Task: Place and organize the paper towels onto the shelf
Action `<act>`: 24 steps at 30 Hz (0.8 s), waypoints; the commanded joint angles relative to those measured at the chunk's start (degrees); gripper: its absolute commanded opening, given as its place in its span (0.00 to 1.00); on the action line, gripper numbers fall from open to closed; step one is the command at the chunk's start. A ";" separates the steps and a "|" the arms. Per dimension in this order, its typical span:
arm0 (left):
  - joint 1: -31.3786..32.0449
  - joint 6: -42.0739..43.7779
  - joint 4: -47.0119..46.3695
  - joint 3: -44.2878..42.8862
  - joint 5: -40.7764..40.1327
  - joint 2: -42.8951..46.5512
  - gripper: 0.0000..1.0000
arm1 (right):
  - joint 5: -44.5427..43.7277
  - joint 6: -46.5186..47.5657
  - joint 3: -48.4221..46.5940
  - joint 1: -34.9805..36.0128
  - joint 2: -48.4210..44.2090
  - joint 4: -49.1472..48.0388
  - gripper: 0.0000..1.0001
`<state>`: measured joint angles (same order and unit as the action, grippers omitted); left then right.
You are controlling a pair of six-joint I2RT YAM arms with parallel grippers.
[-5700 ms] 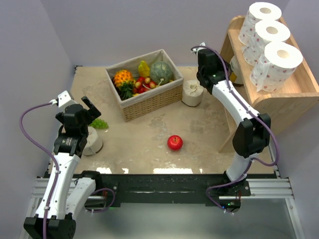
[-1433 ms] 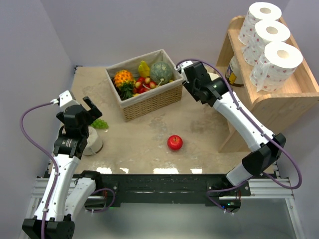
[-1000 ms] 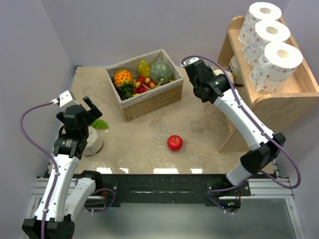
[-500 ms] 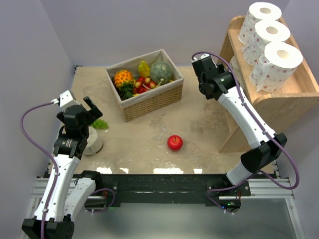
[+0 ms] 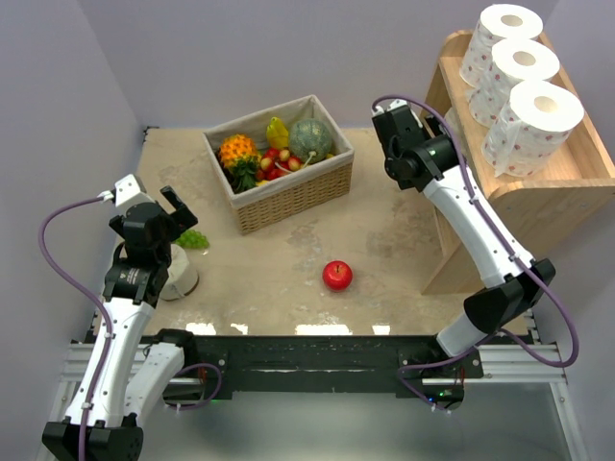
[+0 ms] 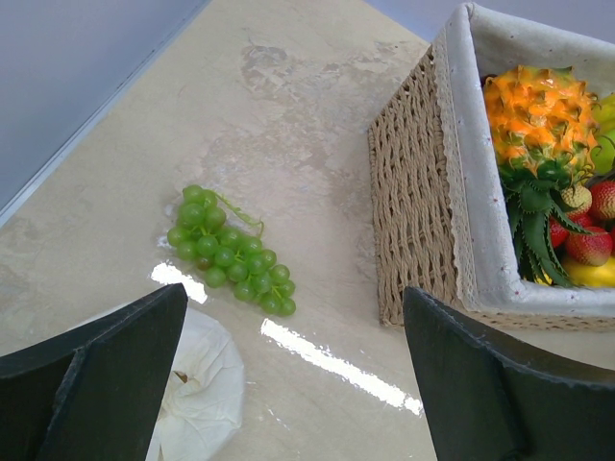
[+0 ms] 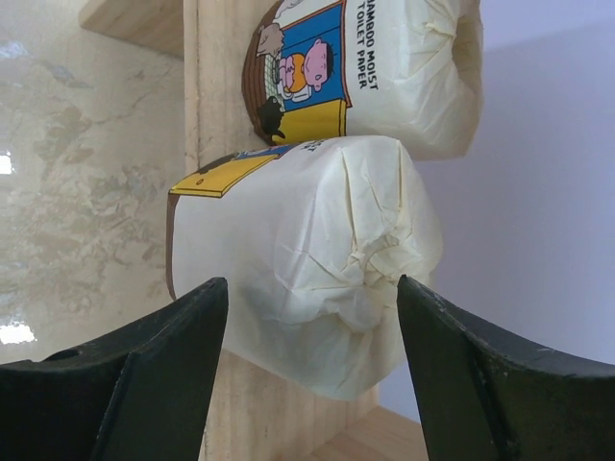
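Observation:
Three pink-dotted paper towels [image 5: 524,62] stand in a row on the top tier of the light-wood shelf [image 5: 567,187]. Two cream wrapped rolls with printed labels lie on the lower tier; the nearer one [image 7: 317,250] is just ahead of my right gripper [image 7: 312,281]. That gripper is open, its fingers apart on either side and off the wrapping. In the top view the right arm reaches to the shelf's left side and hides that tier. My left gripper [image 6: 295,290] is open and empty above another cream roll [image 6: 197,384], which stands on the table at the near left [image 5: 178,274].
A wicker fruit basket [image 5: 288,197] stands at the back middle, its wall [image 6: 413,192] close to the left gripper. Green grapes [image 6: 226,252] lie between the basket and the roll. A red apple [image 5: 337,275] sits mid-table. Walls close the left and back.
My right arm swung right from beside the basket to the shelf's lower tier, and its jaws widened off the cream roll now lying there. The left arm has not moved.

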<state>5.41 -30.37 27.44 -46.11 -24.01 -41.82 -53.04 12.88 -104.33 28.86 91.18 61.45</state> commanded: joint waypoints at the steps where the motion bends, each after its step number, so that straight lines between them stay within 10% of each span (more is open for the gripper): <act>1: 0.39 0.93 -2.57 0.32 0.02 0.34 1.00 | -0.84 -0.75 -4.82 1.20 -0.12 1.56 0.75; 9: 0.39 1.01 -2.83 0.32 0.37 0.43 1.00 | 1.88 -0.58 -4.74 4.53 1.11 2.01 0.71; 24: 0.57 1.10 -2.74 0.32 0.46 0.51 1.00 | 1.36 1.18 8.00 3.93 0.67 -3.27 0.30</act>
<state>5.43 -30.35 27.29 -46.02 -23.57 -41.82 -50.37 13.17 -97.97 34.41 93.45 60.99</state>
